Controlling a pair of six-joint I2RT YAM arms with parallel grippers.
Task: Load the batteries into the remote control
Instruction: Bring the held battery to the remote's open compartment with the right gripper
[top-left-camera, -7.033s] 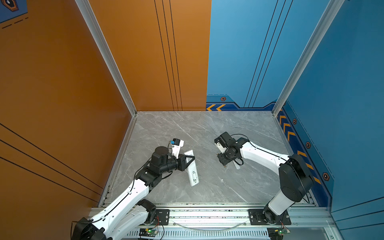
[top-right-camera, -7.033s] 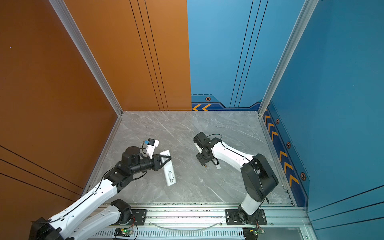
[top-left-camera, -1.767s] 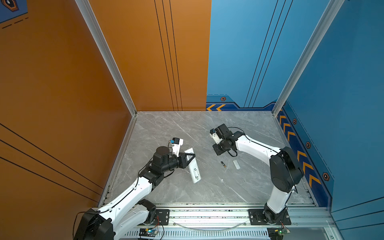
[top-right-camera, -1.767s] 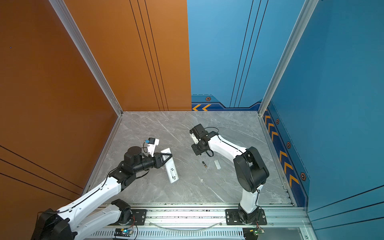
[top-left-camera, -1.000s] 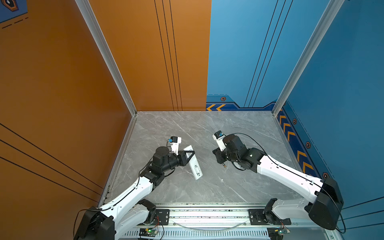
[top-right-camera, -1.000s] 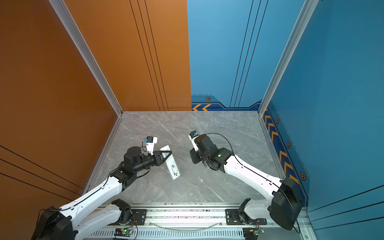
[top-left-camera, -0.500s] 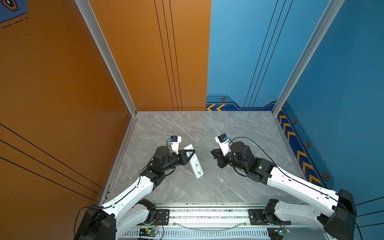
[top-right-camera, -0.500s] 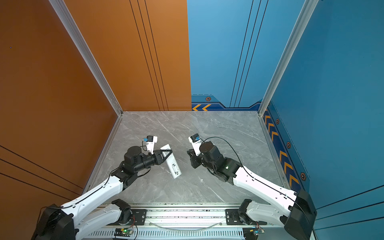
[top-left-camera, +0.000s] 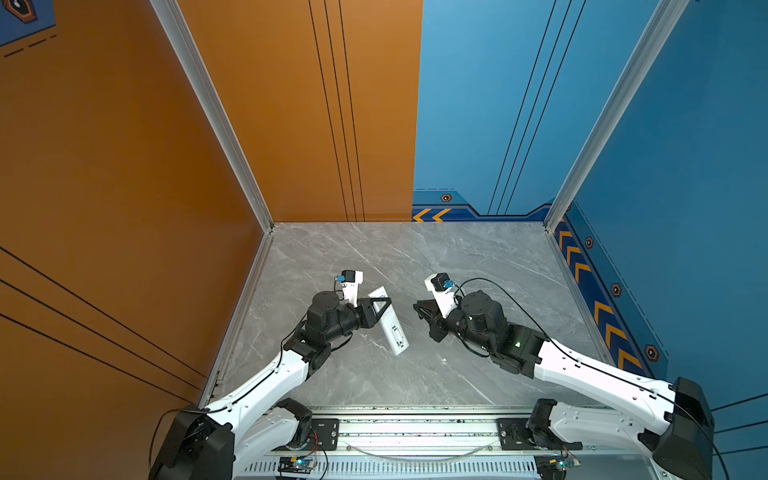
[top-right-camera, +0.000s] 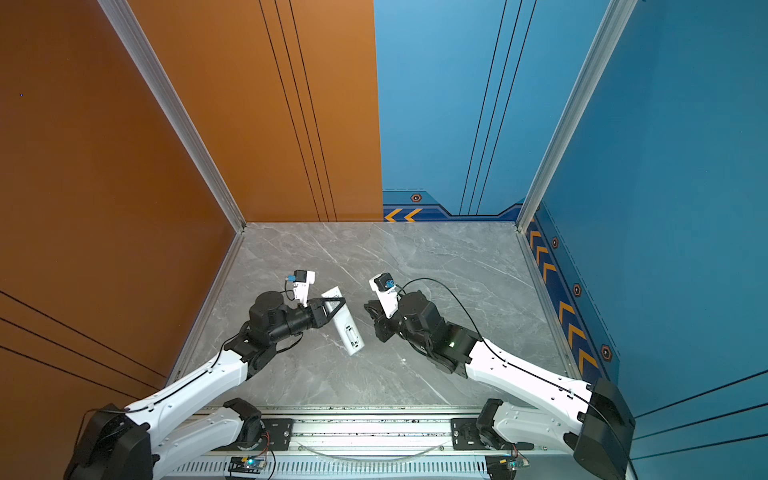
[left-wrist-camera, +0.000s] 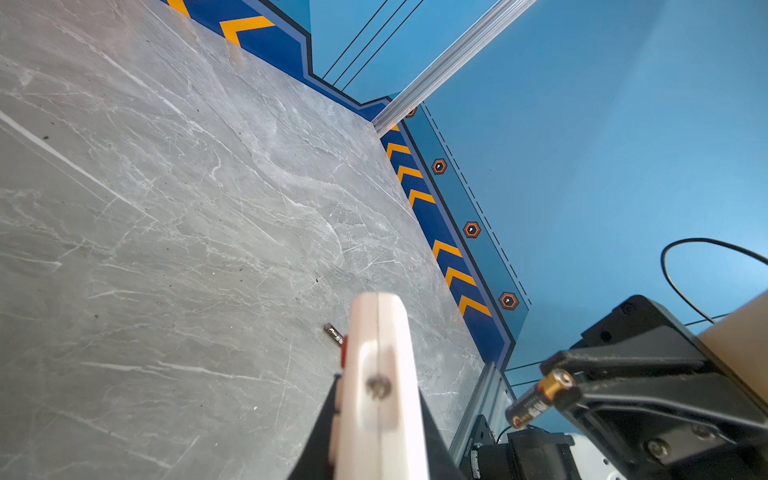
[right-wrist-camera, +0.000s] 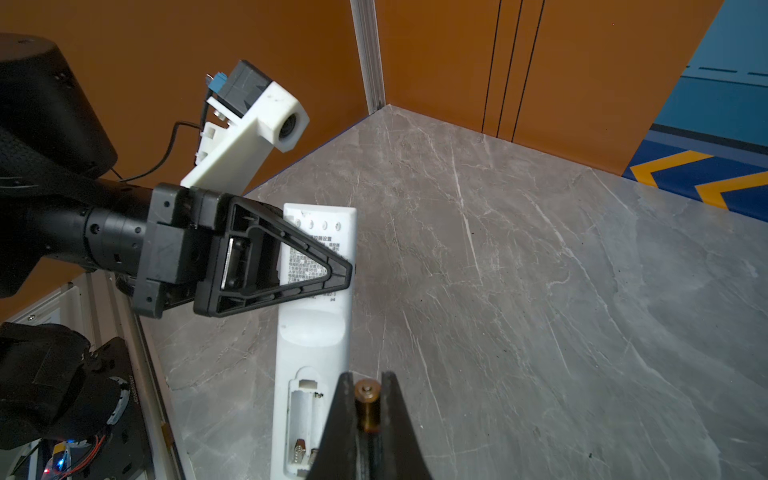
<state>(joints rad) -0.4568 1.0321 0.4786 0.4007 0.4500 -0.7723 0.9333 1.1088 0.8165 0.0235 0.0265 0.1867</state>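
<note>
— What are the right fingers (right-wrist-camera: 338, 419) doing?

— They are pinching a battery (right-wrist-camera: 368, 405), closed tight on it, and its copper-coloured end is showing between the tips.

— And the left fingers (right-wrist-camera: 336, 272)?

— They are clamping the remote control (right-wrist-camera: 311, 332) across its upper half, over the printed label. It is facing back-up and slanting away from them, in both top views too (top-left-camera: 390, 328) (top-right-camera: 347, 326).

— Is it lying on the desk (top-left-camera: 478, 257)?

— It is being held. I cannot tell whether its lower end is touching the grey marble.

— What is sitting in the battery recess (right-wrist-camera: 305, 415)?

— It is standing uncovered, showing its bare white floor, a small contact at one end and coil springs (right-wrist-camera: 303, 451) at the other.

— How close is the held battery to it?

— In the right wrist view it is hanging just beside the recess, at the remote control's edge. From above, the two sets of fingers are pointing at each other, near but not touching.

— Anything else lying about?

— In the left wrist view, what looks to be the other battery (left-wrist-camera: 333, 333) is lying on the desk, partly hidden behind the remote control's tip. The held one is showing there as well (left-wrist-camera: 540, 399).
</note>
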